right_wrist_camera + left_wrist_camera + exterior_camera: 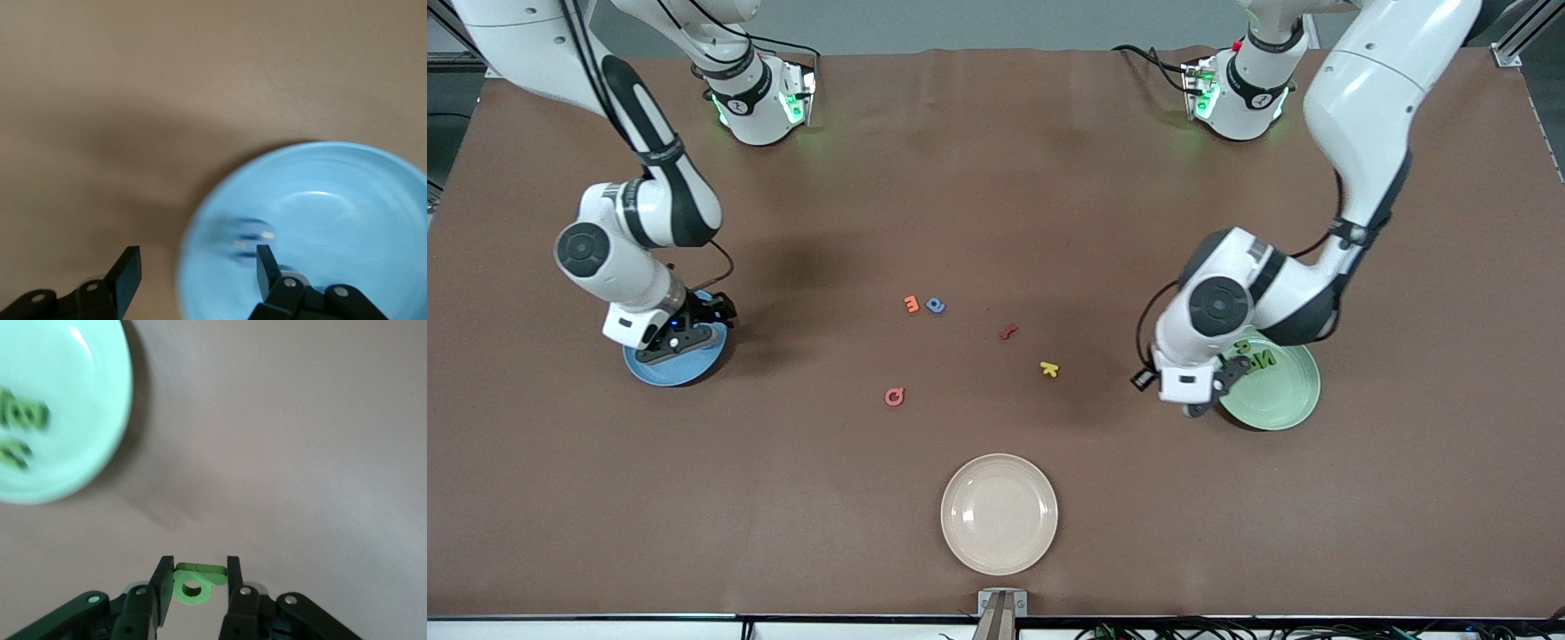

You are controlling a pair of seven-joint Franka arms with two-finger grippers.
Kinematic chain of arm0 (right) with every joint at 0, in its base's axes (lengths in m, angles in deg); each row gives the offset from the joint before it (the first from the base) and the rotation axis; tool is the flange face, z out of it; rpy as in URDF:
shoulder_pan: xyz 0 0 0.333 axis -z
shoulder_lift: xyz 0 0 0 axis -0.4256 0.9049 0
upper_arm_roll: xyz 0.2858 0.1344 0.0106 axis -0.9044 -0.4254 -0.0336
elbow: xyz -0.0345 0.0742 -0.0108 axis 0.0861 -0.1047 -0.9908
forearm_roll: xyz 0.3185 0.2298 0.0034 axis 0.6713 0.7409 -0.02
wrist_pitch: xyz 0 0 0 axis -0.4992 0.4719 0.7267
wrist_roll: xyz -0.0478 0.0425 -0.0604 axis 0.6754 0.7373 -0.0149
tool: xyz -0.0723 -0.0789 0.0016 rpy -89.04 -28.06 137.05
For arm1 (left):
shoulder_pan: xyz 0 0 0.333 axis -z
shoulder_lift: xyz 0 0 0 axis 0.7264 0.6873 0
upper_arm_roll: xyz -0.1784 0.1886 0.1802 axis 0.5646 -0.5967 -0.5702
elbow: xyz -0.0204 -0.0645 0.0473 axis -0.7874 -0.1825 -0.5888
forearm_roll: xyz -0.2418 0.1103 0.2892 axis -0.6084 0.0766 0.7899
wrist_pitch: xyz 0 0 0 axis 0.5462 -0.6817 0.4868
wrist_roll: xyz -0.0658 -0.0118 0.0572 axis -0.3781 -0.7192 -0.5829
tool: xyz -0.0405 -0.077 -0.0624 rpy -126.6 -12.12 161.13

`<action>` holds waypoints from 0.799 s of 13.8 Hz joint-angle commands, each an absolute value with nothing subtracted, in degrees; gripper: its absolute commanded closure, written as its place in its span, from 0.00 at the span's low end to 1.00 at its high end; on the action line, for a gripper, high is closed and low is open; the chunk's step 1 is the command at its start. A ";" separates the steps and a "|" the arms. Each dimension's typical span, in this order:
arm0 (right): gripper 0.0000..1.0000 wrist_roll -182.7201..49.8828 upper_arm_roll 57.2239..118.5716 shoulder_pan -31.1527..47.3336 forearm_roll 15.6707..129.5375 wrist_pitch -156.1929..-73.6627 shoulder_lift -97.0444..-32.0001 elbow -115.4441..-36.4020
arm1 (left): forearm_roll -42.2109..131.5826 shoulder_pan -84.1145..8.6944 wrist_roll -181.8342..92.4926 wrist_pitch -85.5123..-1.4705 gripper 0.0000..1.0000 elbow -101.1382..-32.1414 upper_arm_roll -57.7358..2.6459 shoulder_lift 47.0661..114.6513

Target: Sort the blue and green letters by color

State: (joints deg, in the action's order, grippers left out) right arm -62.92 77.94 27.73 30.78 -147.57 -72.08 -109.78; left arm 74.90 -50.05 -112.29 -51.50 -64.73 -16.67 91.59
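Left end effector point(195, 581) clamps a green letter point(193, 583) beside the green plate's point(1294, 411) rim; right end effector point(197, 275) gapes over the blue plate's point(353, 200) edge.

Right tool point(195, 273) spread over blue plate point(347, 200) holding blurred blue letter point(250, 241).

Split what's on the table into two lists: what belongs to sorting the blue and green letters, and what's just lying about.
Belongs to the job:
- blue letter beside the orange one
- green letter, shut in the left claw
- green letters on the green plate
- blue plate, open right claw over it

Lying about:
- orange letter
- red letter
- yellow letter
- pink letter
- cream plate
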 commanded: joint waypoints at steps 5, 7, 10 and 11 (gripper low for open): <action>0.07 -106.57 78.32 15.80 42.87 -145.47 -73.31 -105.58 | 75.47 -61.59 -94.59 -46.65 0.99 -68.17 -16.16 88.11; 0.00 -113.26 78.32 13.69 43.76 -142.33 -73.31 -103.91 | 75.47 -64.24 -90.36 -46.65 0.98 -69.31 -16.16 88.02; 0.00 -125.81 78.40 10.53 43.67 -136.70 -72.17 -99.70 | 75.65 -66.35 -86.83 -46.65 0.92 -70.99 -16.25 88.28; 0.00 -131.34 78.49 8.60 43.58 -135.20 -70.25 -97.77 | 75.74 -66.97 -86.39 -46.65 0.90 -71.77 -16.25 88.37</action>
